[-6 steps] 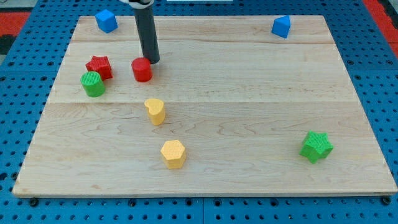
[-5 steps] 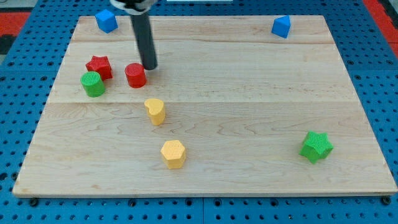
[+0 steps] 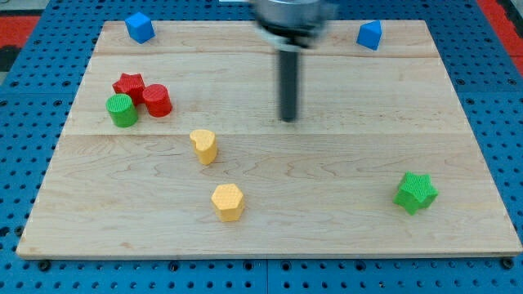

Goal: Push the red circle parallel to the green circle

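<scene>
Jaws: none fitted; arm ends in a straight dark rod, so no spread or pinch state applies. My tip [image 3: 288, 119] rests on bare wood near the middle of the board, touching no block; the rod looks blurred.

Red circle [image 3: 156, 100]: well apart from my tip, toward the view's left and slightly higher. It sits against the red star [image 3: 128, 84] on its upper left, and just beside the green circle [image 3: 122, 110] on its left, the two circles roughly side by side.

Yellow heart-like block [image 3: 204, 146]: left of my tip and lower, nearer than the red group.

Yellow hexagon [image 3: 227, 202]: below and left of my tip, toward the view's bottom.

Green star [image 3: 415, 193]: well to the right of my tip and lower.

Blue block [image 3: 140, 27]: far upper left of my tip, at the board's top edge.

Second blue block [image 3: 369, 34]: upper right of my tip, also at the top edge.

Wooden board [image 3: 343, 155]: lies on a blue pegboard surface [image 3: 24, 122].
</scene>
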